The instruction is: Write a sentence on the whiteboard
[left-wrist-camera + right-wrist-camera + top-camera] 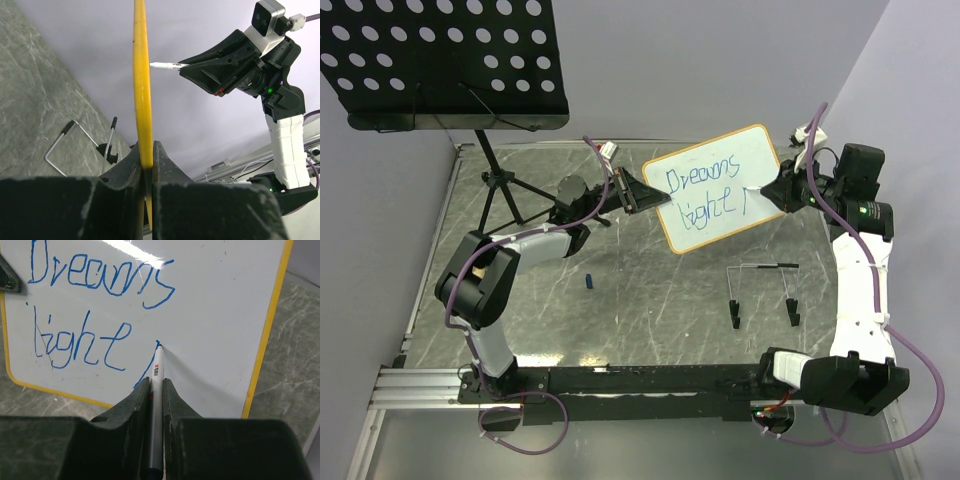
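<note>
The whiteboard (715,188), white with a yellowish frame, is held tilted above the table. My left gripper (638,192) is shut on its left edge; in the left wrist view the frame (141,75) stands edge-on between the jaws of that gripper (146,150). The sentence (100,277) reads "Dreams" over "light" in blue, followed by a fresh slanted stroke. My right gripper (775,192) (156,382) is shut on a white marker (156,375). The marker's tip touches the board at the top of that stroke.
A black perforated music-stand tray (440,60) hangs over the back left, with its tripod legs (500,195) on the marbled table. A small blue cap (590,283) lies left of centre. A wire rack with black feet (765,290) stands in front of the board.
</note>
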Tool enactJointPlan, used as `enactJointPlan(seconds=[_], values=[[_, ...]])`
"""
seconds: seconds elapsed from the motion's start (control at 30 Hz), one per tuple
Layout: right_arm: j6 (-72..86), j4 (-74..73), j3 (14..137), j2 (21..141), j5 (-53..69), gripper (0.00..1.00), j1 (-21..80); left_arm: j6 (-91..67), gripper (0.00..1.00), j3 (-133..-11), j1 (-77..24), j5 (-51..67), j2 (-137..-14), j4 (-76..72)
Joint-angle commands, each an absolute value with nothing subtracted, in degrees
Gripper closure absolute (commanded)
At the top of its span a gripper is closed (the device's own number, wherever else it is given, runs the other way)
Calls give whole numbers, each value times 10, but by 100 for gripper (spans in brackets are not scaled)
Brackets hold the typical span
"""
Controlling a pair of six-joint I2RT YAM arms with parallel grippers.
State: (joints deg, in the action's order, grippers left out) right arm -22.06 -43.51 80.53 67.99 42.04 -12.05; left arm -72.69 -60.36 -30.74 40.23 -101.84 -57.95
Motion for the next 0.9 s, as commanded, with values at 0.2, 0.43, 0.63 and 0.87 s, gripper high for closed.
enactJointPlan(seconds=[0.2, 0.43, 0.63, 0.87], values=[[-199, -380, 809, 677, 367, 100, -128, -737, 99, -627, -308, 403, -993, -673], [-223, -406, 790, 666, 373, 100, -127, -736, 99, -628, -307, 400, -993, -671], [-242, -438, 770, 644, 394, 100, -127, -735, 99, -630, -307, 400, -996, -670], [-246, -459, 759, 635, 424, 100, -127, -737, 99, -634, -307, 401, -999, -671]])
